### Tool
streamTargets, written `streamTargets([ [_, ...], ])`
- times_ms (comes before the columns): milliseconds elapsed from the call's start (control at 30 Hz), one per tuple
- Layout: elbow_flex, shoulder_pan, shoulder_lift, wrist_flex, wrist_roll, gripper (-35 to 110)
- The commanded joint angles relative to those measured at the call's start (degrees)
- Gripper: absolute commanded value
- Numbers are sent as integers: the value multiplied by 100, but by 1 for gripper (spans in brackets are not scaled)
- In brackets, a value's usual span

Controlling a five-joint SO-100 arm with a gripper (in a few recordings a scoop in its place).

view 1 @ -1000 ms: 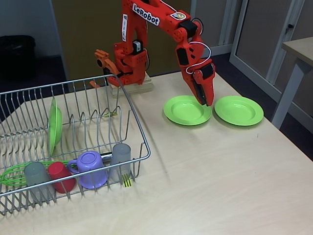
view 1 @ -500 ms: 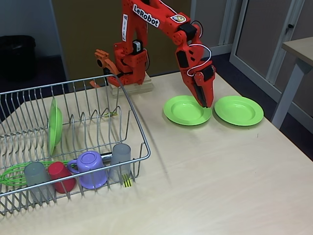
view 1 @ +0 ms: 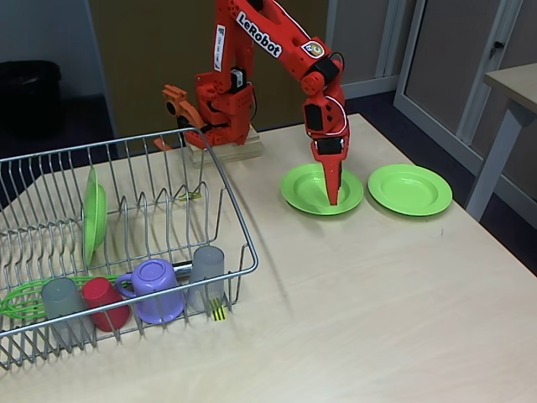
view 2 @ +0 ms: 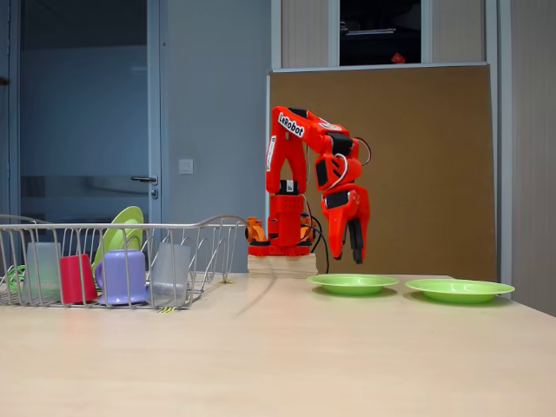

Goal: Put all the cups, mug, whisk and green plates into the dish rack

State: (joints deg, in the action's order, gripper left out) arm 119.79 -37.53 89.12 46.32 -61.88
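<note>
Two green plates lie flat on the table, the left plate (view 1: 306, 186) (view 2: 352, 283) beside the right plate (view 1: 409, 190) (view 2: 459, 289). My gripper (view 1: 335, 198) (view 2: 352, 255) points straight down just above the left plate, open a little with nothing between its fingers. The dish rack (view 1: 228, 195) (view 2: 217, 228) holds a third green plate (view 1: 94, 214) (view 2: 122, 236) on edge, two grey cups (view 1: 60, 302) (view 1: 207, 269), a red cup (view 1: 105, 300) (view 2: 76, 278), the purple mug (view 1: 155, 288) (view 2: 124, 276) and the green whisk (view 1: 21, 300).
The arm's base (view 1: 222, 143) stands on a wooden block behind the rack. A second table's leg (view 1: 491, 164) rises off the right edge. Bare tabletop (view 1: 377, 311) stretches in front of the plates and right of the rack.
The gripper has swung left from the left plate's right rim to over its middle, and its wrist has turned so it now looks narrow and vertical.
</note>
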Motion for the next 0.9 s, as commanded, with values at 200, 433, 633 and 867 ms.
streamTargets([
  [200, 290, -105, -316, -519, -167, 35],
  [433, 580, 26, -501, -879, -35, 33],
  [633, 721, 185, -800, -1239, 18, 31],
  [867, 861, 439, -1055, -1626, 290, 22],
])
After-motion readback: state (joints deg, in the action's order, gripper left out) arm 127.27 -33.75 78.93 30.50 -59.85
